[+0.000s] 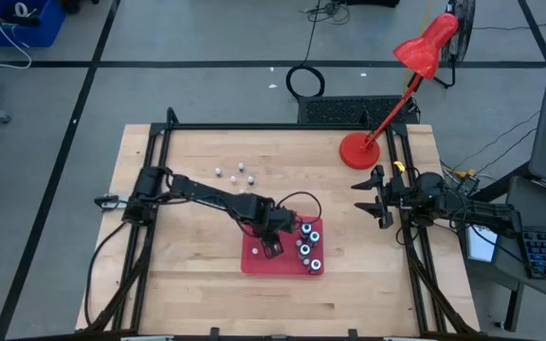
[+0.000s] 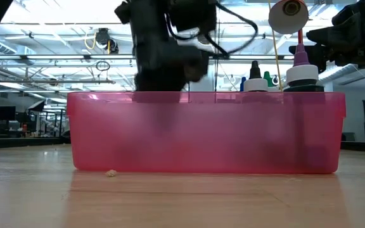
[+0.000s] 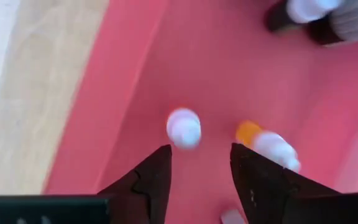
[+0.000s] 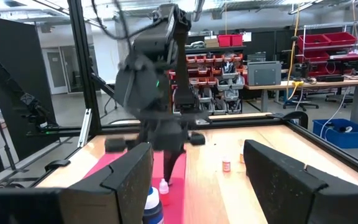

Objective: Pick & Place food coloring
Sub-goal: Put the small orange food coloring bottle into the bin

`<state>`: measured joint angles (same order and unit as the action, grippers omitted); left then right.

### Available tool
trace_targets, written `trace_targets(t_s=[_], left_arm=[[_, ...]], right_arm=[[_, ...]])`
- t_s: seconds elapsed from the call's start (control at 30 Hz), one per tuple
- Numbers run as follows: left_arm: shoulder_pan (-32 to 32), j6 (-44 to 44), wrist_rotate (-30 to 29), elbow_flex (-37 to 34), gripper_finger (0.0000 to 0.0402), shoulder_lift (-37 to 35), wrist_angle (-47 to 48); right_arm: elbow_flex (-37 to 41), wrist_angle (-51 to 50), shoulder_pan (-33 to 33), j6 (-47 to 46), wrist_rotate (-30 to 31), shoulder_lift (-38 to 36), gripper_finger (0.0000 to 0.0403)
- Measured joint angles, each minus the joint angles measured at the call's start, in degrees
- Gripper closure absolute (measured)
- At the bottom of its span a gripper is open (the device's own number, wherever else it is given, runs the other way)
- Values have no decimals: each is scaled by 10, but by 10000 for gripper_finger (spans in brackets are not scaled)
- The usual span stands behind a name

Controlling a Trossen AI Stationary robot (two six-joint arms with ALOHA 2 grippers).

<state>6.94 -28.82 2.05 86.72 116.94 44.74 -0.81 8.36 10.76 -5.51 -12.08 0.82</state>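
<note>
Partly blurred, left pincer gapes empty above tray-bound food coloring.

Bare tray floor between small bottles ahead of left end effector, fingers apart.

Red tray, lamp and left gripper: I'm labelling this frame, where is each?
Red tray (image 1: 254, 262): high view, bare floor at its left end.
Lamp (image 1: 427, 44): high view, red shade.
Left gripper (image 3: 201, 163): left wrist view, gap between its open fingertips, over the tray.
</note>
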Motion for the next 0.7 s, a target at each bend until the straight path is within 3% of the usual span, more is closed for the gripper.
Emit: trace_targets(t_s=[0.17,0.53,0.7], left_arm=[[-18,0,19,0,230,-69,58],[-80,-54,-195,0,229,-256,144],[-134,-60,-167,-2,229,-262,156]], right_arm=[[0,3,0,0,0,0,165],[0,2,0,0,0,3,165],[0,2,0,0,0,3,165]])
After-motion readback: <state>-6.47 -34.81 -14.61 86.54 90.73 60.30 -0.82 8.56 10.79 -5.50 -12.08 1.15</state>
